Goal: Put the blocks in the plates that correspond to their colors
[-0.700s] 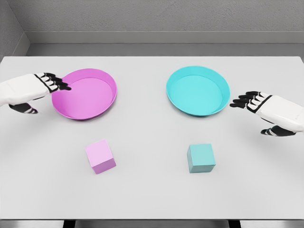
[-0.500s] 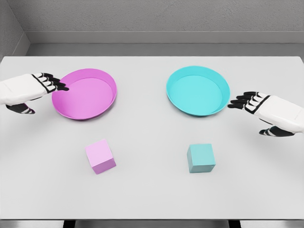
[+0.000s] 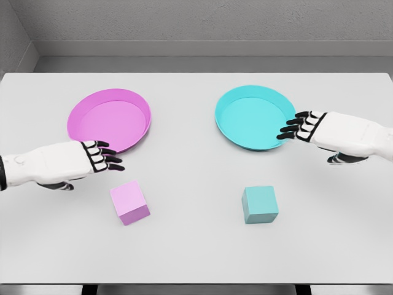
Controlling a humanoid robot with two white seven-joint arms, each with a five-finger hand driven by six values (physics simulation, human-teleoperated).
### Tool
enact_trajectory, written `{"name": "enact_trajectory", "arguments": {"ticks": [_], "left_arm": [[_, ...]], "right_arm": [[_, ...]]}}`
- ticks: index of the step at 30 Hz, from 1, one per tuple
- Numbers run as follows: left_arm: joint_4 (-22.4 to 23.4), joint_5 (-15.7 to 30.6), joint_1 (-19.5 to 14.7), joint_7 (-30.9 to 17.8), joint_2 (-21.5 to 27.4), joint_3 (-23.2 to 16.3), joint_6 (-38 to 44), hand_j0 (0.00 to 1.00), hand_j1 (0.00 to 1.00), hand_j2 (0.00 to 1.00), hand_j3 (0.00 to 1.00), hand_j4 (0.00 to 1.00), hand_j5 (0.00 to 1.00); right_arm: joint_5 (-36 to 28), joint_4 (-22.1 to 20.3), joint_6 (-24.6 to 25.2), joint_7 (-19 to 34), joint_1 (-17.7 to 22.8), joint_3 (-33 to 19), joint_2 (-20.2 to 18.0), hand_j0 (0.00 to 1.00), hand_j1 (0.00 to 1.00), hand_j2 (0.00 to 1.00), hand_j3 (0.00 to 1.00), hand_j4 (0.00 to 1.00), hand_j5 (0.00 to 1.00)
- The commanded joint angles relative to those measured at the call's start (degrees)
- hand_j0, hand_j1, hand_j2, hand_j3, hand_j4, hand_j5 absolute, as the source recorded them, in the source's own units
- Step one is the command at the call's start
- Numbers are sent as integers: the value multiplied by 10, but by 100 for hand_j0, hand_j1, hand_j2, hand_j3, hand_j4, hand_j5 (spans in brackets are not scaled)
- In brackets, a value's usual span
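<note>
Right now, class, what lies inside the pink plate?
Nothing visible: the pink plate shows only its bare floor. The pink block sits on the table in front of it. The left robot hand covers a small stretch of the near rim, so that part is unseen.

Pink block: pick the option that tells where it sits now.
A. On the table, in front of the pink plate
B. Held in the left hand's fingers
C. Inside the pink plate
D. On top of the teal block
A: the pink block rests on the table, in front of the pink plate and apart from the left hand.
</note>
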Motion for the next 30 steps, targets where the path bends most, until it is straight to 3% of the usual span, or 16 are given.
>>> {"name": "enact_trajectory", "arguments": {"ticks": [1,3,10,13,16,30], "left_arm": [[-9,5,0,0,-22,-6,1,100,100,100,100,100,100],[-9,5,-1,0,-39,-21,1,100,100,100,100,100,100],[-9,-1,-3,-3,-50,-43,1,100,100,100,100,100,100],[-9,-31,-4,-4,-56,-60,1,100,100,100,100,100,100],[-9,-53,-5,-4,-61,-61,1,100,100,100,100,100,100],[-9,-53,-3,3,-86,-67,1,100,100,100,100,100,100]], "right_arm": [[-2,0,0,33,-3,63,22,100,100,100,100,100,100],[-2,0,0,46,-15,86,36,100,100,100,100,100,100],[-2,0,0,46,-15,92,37,100,100,100,100,100,100],[-3,0,0,46,-25,94,44,100,100,100,100,100,100],[-3,0,0,46,-58,146,60,100,100,100,100,100,100],[-1,-1,0,46,-41,164,48,100,100,100,100,100,100]]}}
